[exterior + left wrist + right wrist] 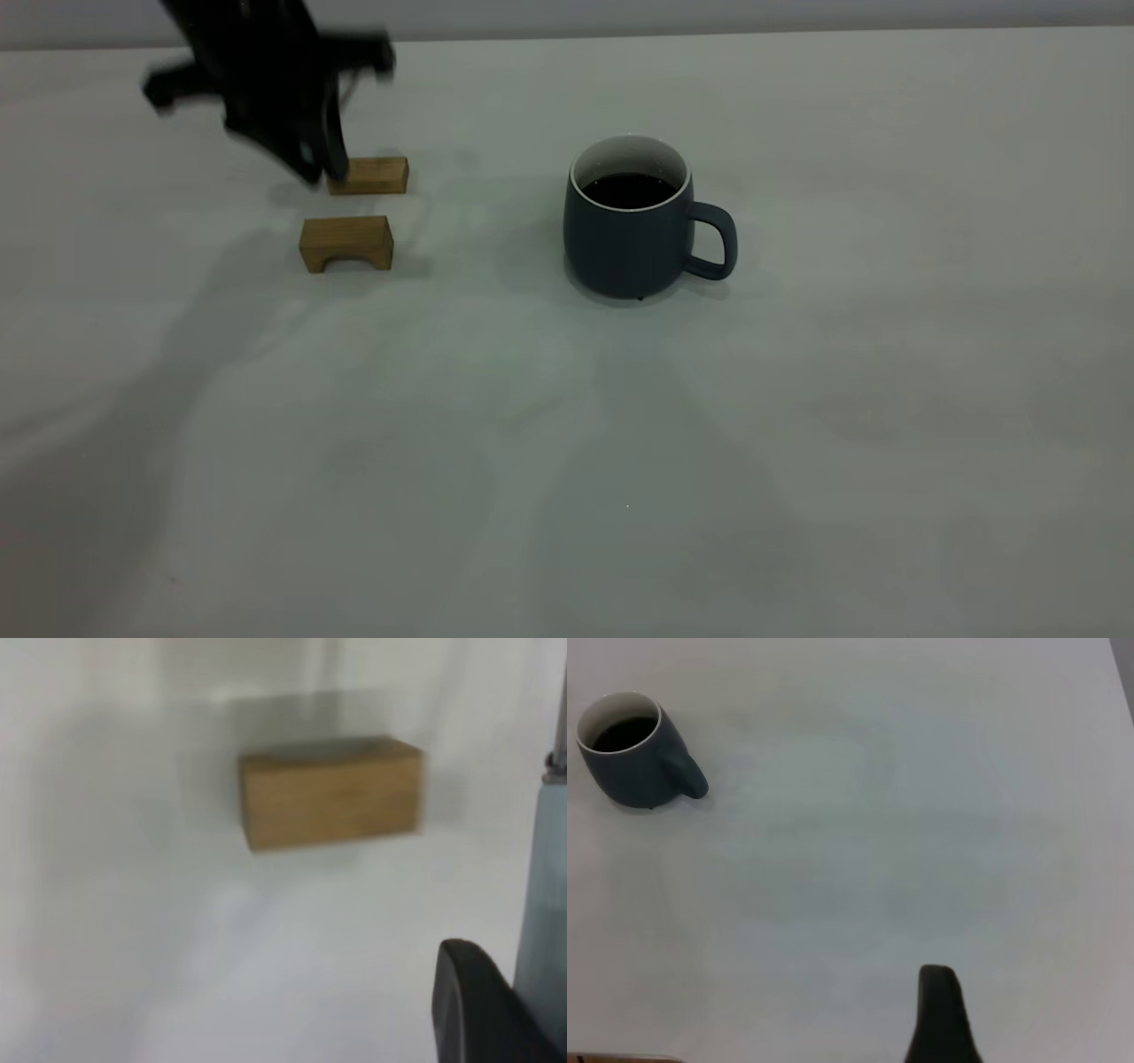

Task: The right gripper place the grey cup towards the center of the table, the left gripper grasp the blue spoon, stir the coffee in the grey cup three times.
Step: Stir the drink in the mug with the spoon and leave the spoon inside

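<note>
My left gripper (pixel 321 168) is clamped on the blue spoon (pixel 542 930) just above the far wooden block (pixel 369 175) at the table's (pixel 567 461) far left, well apart from the grey cup (pixel 631 232) of coffee (pixel 629 190) standing upright mid-table.

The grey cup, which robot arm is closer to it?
Left, most likely. The left gripper hangs by the wooden blocks, left of the grey cup. The right gripper is outside the exterior view, with the cup far off in its wrist view.
</note>
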Action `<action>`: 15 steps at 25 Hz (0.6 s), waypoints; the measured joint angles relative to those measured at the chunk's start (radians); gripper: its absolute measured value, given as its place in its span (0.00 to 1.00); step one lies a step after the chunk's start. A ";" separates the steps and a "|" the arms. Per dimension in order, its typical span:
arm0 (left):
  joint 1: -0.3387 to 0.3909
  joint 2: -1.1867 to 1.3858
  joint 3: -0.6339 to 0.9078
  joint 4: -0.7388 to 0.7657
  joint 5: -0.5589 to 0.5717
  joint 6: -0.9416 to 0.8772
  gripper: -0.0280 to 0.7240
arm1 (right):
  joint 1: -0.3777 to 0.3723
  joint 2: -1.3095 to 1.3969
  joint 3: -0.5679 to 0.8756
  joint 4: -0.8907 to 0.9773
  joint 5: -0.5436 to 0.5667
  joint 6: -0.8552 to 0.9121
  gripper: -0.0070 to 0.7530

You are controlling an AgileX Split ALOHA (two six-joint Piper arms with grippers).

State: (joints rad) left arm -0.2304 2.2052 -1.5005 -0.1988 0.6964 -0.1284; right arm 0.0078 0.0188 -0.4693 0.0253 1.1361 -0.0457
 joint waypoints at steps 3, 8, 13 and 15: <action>0.001 -0.039 -0.079 -0.111 0.192 -0.047 0.22 | 0.000 0.000 0.000 0.000 0.000 0.000 0.77; 0.000 -0.052 -0.157 -0.369 0.401 -0.268 0.22 | 0.000 0.000 0.000 0.000 0.000 0.000 0.77; 0.000 -0.045 -0.162 -0.636 0.469 -0.452 0.22 | 0.000 0.000 0.000 0.000 0.000 0.000 0.77; 0.000 -0.029 -0.162 -0.774 0.469 -0.516 0.22 | 0.000 0.000 0.000 0.000 0.000 0.000 0.77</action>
State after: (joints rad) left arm -0.2304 2.1759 -1.6629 -0.9732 1.1652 -0.6446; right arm 0.0078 0.0188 -0.4693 0.0253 1.1361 -0.0457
